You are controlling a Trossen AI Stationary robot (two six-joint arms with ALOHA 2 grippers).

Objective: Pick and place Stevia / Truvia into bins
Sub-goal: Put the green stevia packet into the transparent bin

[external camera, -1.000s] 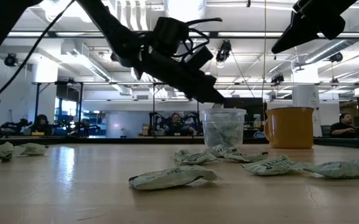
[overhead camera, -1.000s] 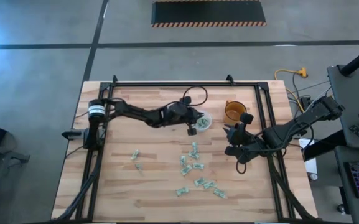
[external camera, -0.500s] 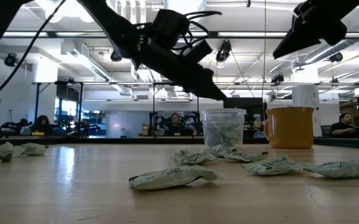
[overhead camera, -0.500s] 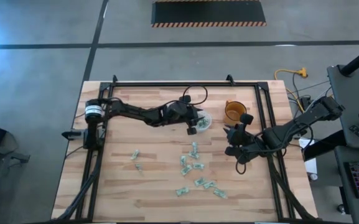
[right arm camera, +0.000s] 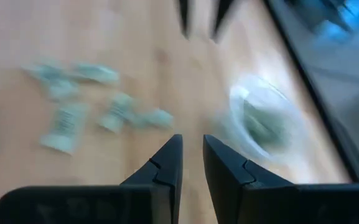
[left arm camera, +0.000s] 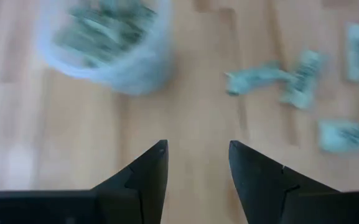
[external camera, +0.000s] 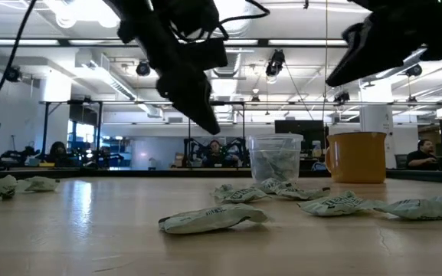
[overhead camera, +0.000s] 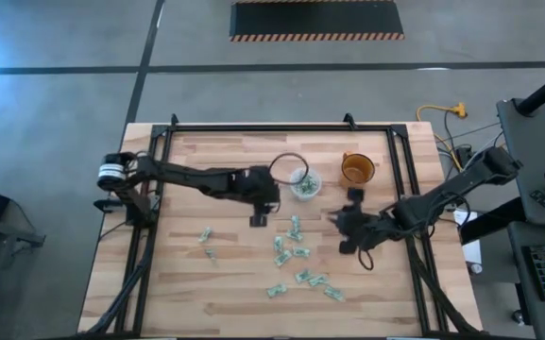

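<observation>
The Stevia / Truvia sachets [overhead camera: 291, 253] lie scattered flat on the wooden tabletop [overhead camera: 196, 293], most in a loose cluster toward the middle of the near half, with two more [overhead camera: 205, 242] apart toward the left edge, while a good handful already sits inside the clear bin [overhead camera: 304, 182], which stands toward the far edge just beside an orange cup [overhead camera: 355, 168]. These paper packets look very light, thin and somewhat crumpled, so they should lift with almost no effort but may slide or flip on the smooth wood if nudged, and several touch or overlap one another, which risks taking two at once. A crumpled, raised edge or a short side of a sachet lying on its own seems the best place to pinch, rather than pressing down on the flat face. The left tool [overhead camera: 258, 216] hangs above the tabletop just short of the bin, its fingers [left arm camera: 143, 174] spread with clear wood between them and nothing held. The right tool [overhead camera: 340, 227] hovers over the right half of the tabletop near the cluster, its fingers [right arm camera: 167, 163] only narrowly parted and also empty. The bin itself is light and could tip if bumped.
</observation>
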